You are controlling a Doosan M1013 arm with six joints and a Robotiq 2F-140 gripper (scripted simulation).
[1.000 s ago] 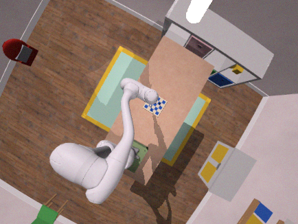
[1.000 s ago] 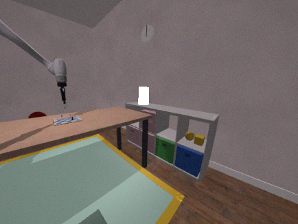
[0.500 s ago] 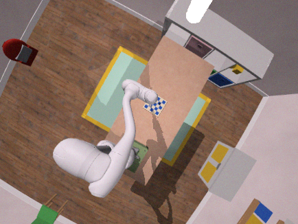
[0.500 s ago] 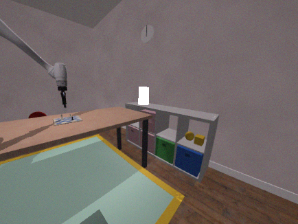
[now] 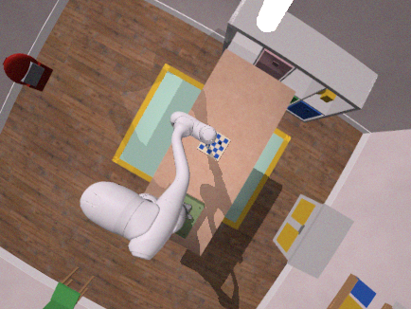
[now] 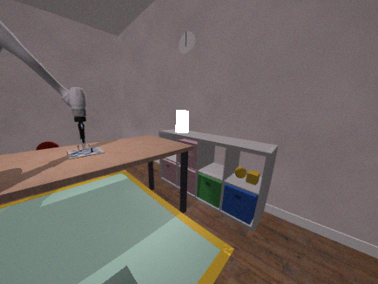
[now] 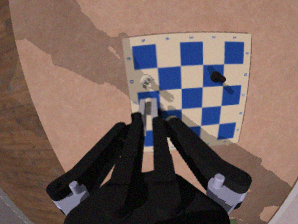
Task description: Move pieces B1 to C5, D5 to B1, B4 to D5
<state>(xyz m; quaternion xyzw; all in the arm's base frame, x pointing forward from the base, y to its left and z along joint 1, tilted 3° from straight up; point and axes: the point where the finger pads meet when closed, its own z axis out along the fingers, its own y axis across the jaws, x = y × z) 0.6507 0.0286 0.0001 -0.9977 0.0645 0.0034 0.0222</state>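
Observation:
A small blue-and-white chessboard (image 7: 189, 86) lies on the wooden table; it also shows in the top view (image 5: 215, 146) and the side view (image 6: 85, 152). My gripper (image 7: 149, 106) is shut on a small light-coloured chess piece (image 7: 149, 106) and holds it over the board's left edge, a little above the surface in the side view (image 6: 81, 138). A light piece (image 7: 148, 83) stands on the board just beyond my fingertips. A dark piece (image 7: 217, 76) stands toward the board's right side. The square labels are too small to read.
The table (image 5: 232, 142) is long, with the board near its middle. A shelf unit (image 6: 219, 174) with coloured bins stands past the table's far end. A green-and-yellow mat (image 6: 100, 231) covers the floor below the table.

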